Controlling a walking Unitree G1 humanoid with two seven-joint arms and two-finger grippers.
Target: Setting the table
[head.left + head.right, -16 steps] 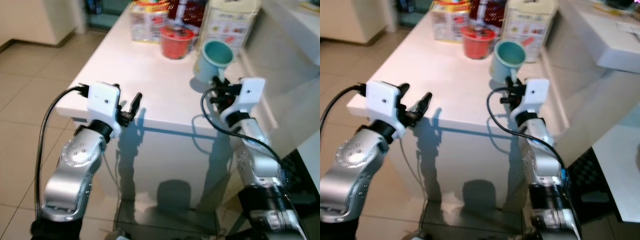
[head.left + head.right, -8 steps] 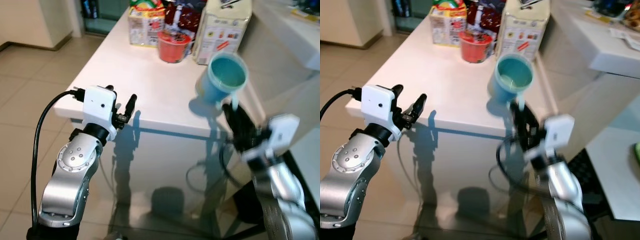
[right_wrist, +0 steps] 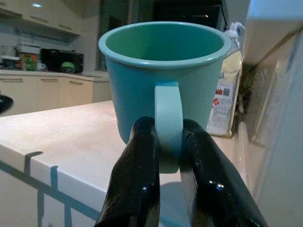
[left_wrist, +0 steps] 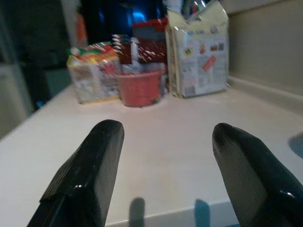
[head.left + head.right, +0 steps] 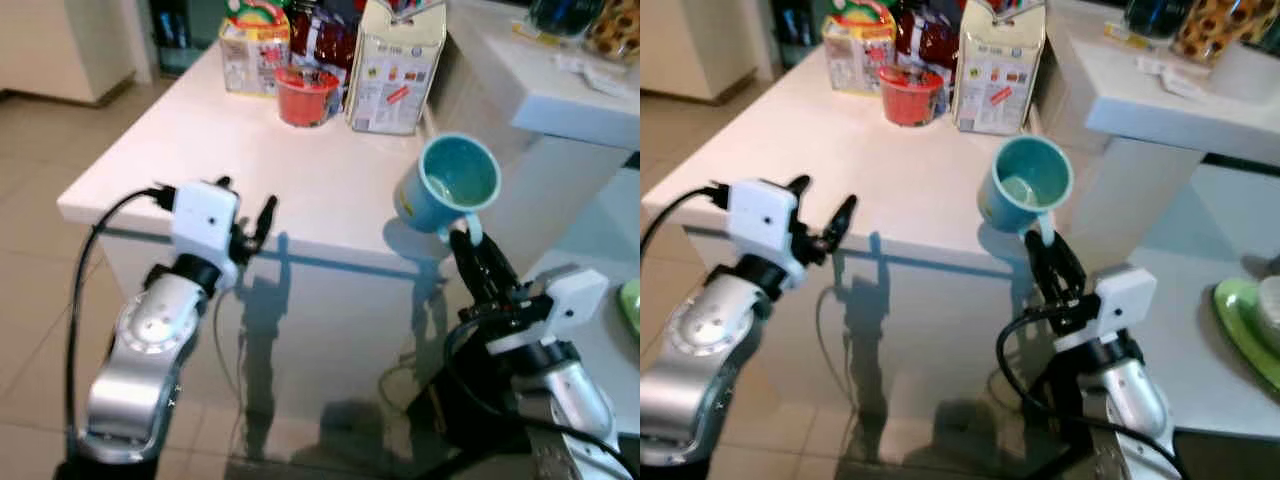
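right gripper (image 5: 468, 243): clamped on teal mug (image 5: 447, 185) handle only, mug tilted above white table (image 5: 180, 140) edge; may swivel, slip. left gripper (image 4: 161, 156): fingers apart, empty.

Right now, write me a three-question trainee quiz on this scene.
1. True or false: the right tool is shut on the teal mug's handle.
2. What stands nearest the red cup on the white table? A) carton B) kettle C) plate
3. Fill in: the left tool's fingers are ____.

Key: 1 true: both fingers pinch the handle. 2 A: the carton stands right beside it. 3 open, nothing between them.
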